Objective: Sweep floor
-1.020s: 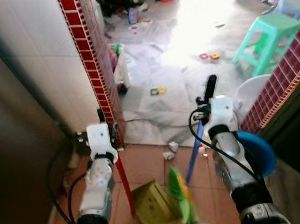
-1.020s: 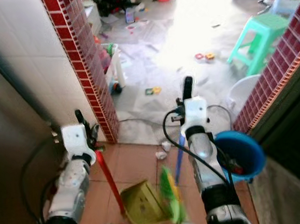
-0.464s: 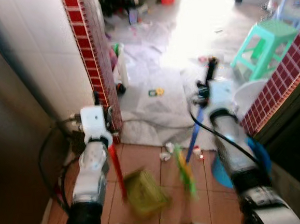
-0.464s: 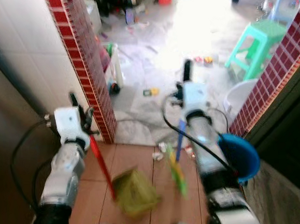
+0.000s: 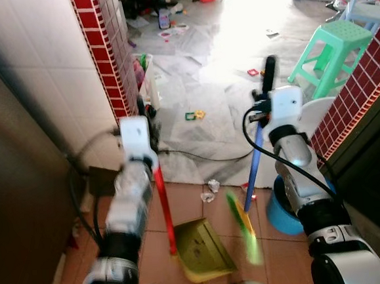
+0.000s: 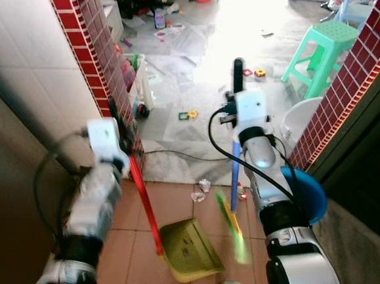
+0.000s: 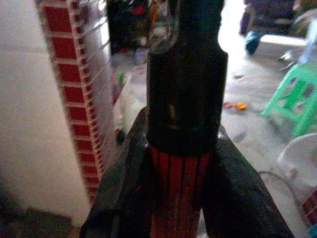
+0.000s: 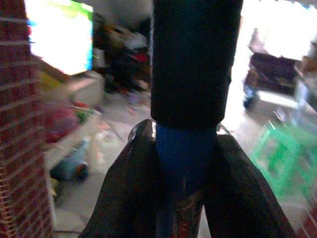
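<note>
**Head views: both grippers clamp handles at the doorway**

Head views show a tiled floor (image 5: 195, 204) meeting a white sheet (image 5: 194, 115) strewn with litter, a brick pillar (image 5: 108, 63) on the left and a green stool (image 5: 337, 45) far right. The left gripper (image 7: 181, 198) pinches the red dustpan handle (image 5: 164, 210), which runs between its two fingers (image 7: 124, 198); the yellow-green dustpan (image 5: 201, 246) rests on the tiles below. The right gripper (image 8: 184, 193) pinches the blue broom handle (image 5: 253, 170) the same way, its black cap (image 8: 193, 59) standing past the fingertips. The broom head (image 5: 244, 223) is a green-yellow blur, its shape hard to make out. A blue bucket (image 5: 284, 210) is half hidden behind the right arm. Crumpled paper (image 5: 211, 190) lies near the sheet's edge. Since a second ago the broom head has swung right of the dustpan, and the left arm reaches further forward.
</note>
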`<state>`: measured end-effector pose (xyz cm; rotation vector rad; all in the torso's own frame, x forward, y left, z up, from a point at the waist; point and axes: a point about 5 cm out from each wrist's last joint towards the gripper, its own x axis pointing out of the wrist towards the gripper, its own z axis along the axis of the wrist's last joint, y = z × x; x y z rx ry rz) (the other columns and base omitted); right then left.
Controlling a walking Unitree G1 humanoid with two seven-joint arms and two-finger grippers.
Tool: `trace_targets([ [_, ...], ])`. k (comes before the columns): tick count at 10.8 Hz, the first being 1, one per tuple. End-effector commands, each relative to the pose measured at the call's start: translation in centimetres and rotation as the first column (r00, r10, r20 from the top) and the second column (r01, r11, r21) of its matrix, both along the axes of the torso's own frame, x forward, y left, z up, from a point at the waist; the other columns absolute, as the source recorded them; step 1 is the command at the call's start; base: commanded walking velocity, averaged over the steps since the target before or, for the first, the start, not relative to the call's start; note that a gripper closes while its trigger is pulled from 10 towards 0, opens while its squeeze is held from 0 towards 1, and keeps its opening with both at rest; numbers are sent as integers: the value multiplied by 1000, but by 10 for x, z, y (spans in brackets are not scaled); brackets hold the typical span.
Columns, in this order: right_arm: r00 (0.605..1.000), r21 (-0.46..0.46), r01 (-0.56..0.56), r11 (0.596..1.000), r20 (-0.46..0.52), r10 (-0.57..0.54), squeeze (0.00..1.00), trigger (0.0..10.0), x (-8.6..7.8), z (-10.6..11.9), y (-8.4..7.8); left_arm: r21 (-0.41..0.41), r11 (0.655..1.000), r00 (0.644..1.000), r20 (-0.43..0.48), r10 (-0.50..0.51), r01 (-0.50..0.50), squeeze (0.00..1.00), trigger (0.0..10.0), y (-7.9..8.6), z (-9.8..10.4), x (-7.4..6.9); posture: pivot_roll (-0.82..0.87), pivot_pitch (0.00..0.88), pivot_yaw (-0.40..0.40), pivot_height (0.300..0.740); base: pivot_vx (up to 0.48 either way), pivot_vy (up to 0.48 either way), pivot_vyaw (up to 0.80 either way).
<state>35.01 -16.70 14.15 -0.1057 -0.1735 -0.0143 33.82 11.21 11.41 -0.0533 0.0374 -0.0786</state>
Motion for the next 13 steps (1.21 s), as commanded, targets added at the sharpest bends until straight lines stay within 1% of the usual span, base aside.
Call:
trace_targets([
  [1,998,73,65,995,-13,-64,0,10000,1,2,-10,-40,999,999,-11,36,-36,0,10000,6,1,1,-98,0,3,740,0,0,0],
  [2,998,-36,-41,998,48,43,0,10000,-1,9,5,18,1000,999,43,2,-2,0,10000,10,7,2,-101,0,-7,740,0,0,0],
  [3,997,-1,-60,998,40,60,0,10000,2,9,13,7,1000,999,46,19,-20,0,10000,20,4,3,-82,0,-10,740,0,0,0],
  [4,991,-39,-89,995,99,93,0,10000,0,19,25,20,1000,996,93,-1,-1,0,10000,20,8,2,-75,0,8,740,0,0,0],
  [5,993,-4,-87,996,84,87,0,10000,-2,14,30,36,999,998,60,4,-6,0,10000,14,1,5,-55,0,25,740,0,0,0],
  [6,991,-7,-85,996,105,85,0,10000,-3,20,38,4,1000,998,63,-27,27,0,10000,3,8,13,-80,0,96,740,0,0,0],
  [7,990,-10,-56,998,126,56,0,10000,0,30,38,42,991,986,99,-133,130,0,10000,-19,23,21,-155,0,146,740,0,0,0],
  [8,988,-41,-30,999,153,36,0,10000,2,39,28,62,981,972,136,-190,183,0,10000,-37,37,27,-185,0,159,740,0,0,0],
  [9,988,-40,-9,999,154,15,0,10000,2,38,21,34,979,969,139,-204,201,0,10000,-44,40,28,-183,0,168,740,0,0,0],
  [10,991,-26,22,999,136,-18,0,10000,-1,32,14,19,972,960,156,-234,234,0,10000,-50,41,23,-165,0,155,740,0,0,0],
  [11,993,-29,-5,1000,117,8,0,10000,-3,28,17,-36,975,963,170,-210,219,0,10000,-44,35,12,-150,0,108,740,0,0,0],
  [12,993,-38,-35,999,110,39,0,10000,-4,26,20,-59,980,970,170,-175,188,0,10000,-40,30,6,-134,0,75,740,0,0,0],
  [13,992,-46,-73,996,102,77,0,10000,-4,25,25,-55,990,980,160,-118,128,0,10000,-32,22,-1,-111,0,28,740,0,0,0],
])
